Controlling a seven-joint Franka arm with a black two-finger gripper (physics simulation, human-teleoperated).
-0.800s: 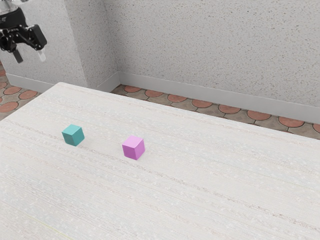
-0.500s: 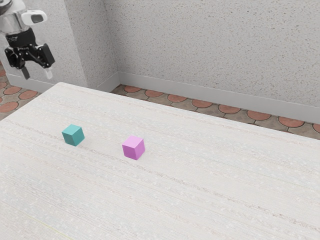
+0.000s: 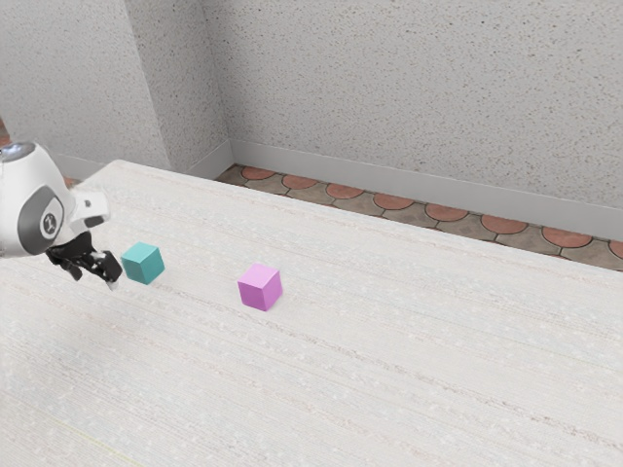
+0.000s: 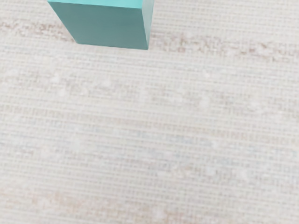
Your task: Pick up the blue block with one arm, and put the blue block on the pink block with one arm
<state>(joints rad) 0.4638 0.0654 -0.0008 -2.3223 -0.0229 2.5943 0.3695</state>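
On the pale, wood-grained table (image 3: 389,379), close to the exterior view's left edge, the arm's rounded white wrist (image 3: 29,214) hangs low over the surface. Under it, the black gripper (image 3: 92,273) is just above the tabletop. Its two fingers are spread apart, and nothing is between them or held by them.

Just beside the gripper, toward the exterior view's right, the blue block (image 3: 143,263) sits on the table. It is close to the nearer fingertip, but I cannot tell whether they touch. The block is a small cube of even blue-green colour, plain on every face that shows, with a lighter top and darker sides. It lies flat on one face. As a cube it has no long axis. It is turned so that one upright edge faces the exterior camera, with two side faces showing either side of that edge.

From the wrist view, the blue block (image 4: 105,23) is just ahead of the hand on the bare table (image 4: 163,140), one broad side face toward the camera and a thin strip of the next face beside it.

Farther along toward the exterior view's right, well apart from the blue block, the pink block (image 3: 260,287) rests flat on the table, also a plain cube turned edge-on.

Beyond the table's far edge lie reddish floor tiles (image 3: 389,202), then a grey skirting board (image 3: 438,187) and a speckled grey wall (image 3: 409,88).
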